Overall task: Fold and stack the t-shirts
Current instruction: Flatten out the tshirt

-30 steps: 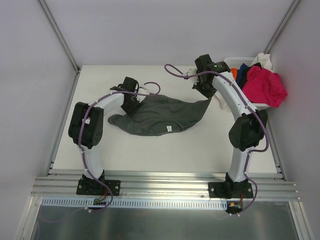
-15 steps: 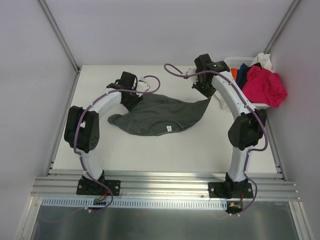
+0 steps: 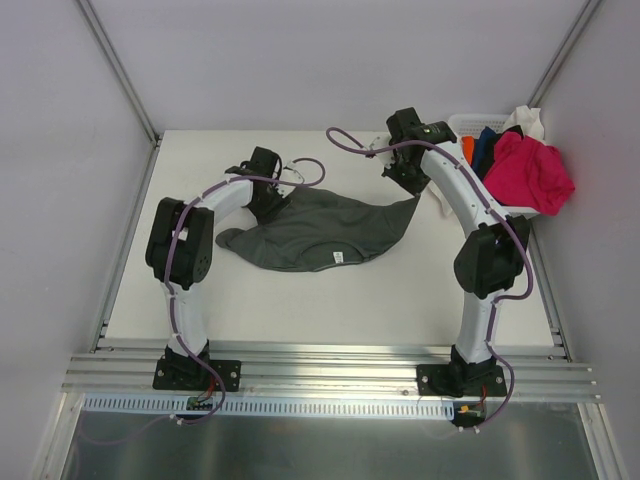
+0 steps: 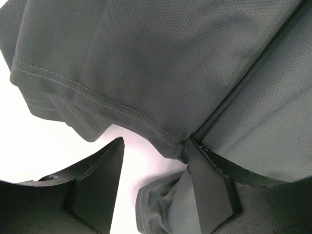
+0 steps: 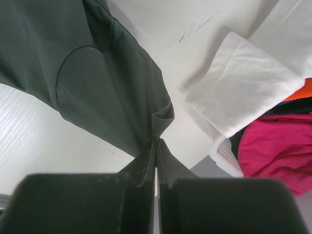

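Observation:
The dark charcoal grey t-shirt [image 3: 320,228] lies crumpled and spread on the table's middle. My left gripper [image 3: 268,190] is at its upper left edge. In the left wrist view the left gripper [image 4: 155,142] is open, with the hem of the grey t-shirt [image 4: 146,63] just past the fingertips and a fold against the right finger [image 4: 209,185]. My right gripper [image 3: 408,180] is shut on the shirt's right corner. The right wrist view shows the right gripper [image 5: 157,140] pinching the grey t-shirt [image 5: 97,83] at a bunched corner.
A white plastic basket [image 3: 470,124] stands at the back right, close to my right gripper. It holds a magenta-pink t-shirt [image 3: 535,170], a white one [image 3: 528,120], a navy one [image 3: 487,138] and an orange one [image 3: 468,148]. The white shirt [image 5: 243,92] hangs over its rim.
My left arm pulled its wrist back from the shirt, then came forward again to the shirt's upper left edge, its elbow swinging. The right arm and the shirt have hardly moved.

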Motion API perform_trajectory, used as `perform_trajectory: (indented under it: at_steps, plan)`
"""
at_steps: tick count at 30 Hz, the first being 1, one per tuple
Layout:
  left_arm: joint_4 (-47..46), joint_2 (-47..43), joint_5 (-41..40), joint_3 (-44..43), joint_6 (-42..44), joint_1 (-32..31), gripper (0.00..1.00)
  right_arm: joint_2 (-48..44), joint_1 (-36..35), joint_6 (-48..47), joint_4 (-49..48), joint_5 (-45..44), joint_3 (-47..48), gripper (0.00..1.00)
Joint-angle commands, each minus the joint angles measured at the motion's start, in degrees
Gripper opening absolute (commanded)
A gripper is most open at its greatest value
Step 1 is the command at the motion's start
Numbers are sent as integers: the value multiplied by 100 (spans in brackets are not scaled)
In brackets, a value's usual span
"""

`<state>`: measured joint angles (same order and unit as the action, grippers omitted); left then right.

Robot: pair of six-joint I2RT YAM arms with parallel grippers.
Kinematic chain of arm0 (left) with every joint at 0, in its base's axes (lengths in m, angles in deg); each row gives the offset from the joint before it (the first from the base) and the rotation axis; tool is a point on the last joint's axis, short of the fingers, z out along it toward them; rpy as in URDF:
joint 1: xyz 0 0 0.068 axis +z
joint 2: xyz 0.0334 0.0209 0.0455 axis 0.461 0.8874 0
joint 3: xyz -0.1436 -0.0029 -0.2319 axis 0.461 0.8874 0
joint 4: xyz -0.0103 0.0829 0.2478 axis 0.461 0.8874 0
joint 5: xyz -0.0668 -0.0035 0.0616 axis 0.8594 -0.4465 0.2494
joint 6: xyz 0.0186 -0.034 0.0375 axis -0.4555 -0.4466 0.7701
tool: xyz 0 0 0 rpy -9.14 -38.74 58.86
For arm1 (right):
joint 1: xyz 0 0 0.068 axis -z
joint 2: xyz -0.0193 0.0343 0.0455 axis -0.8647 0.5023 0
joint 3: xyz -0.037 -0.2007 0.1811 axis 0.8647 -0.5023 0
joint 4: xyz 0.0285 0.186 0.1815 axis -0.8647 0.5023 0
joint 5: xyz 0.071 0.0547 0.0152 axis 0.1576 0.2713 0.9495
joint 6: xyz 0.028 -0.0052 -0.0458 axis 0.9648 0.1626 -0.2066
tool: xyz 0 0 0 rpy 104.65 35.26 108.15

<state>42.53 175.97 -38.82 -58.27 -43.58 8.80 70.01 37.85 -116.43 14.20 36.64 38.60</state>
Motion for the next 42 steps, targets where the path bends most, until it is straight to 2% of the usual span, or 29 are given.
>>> perform_trajectory:
  at_steps: [1, 13, 18, 23, 24, 28, 34, 42]
  plan:
    - [26, -15, 141, -237, 134, 55, 55, -117, -33, 81, 55, -91, 27, 0]
    - [34, -551, 299, 580, 81, 55, 54, -3, -24, 81, 46, -38, 105, 1]
    - [34, -560, 334, 730, 28, 55, 47, 111, -24, 90, 64, 23, 281, 1]
    - [34, -543, 387, 634, 2, 46, 12, 182, -41, 98, 64, 15, 308, 1]
    - [34, -560, 370, 616, -16, 46, 1, 191, -33, 90, 64, 14, 316, 1]
    - [34, -762, 264, 651, -16, 46, 0, 200, -24, 72, 46, -73, 325, 0]
    - [60, -1674, -52, 327, 177, 99, 0, 270, 73, 54, -33, -223, 571, 0]
    - [210, -2089, -430, -491, 564, 213, 0, 208, 257, 283, -629, -592, 1658, 1]
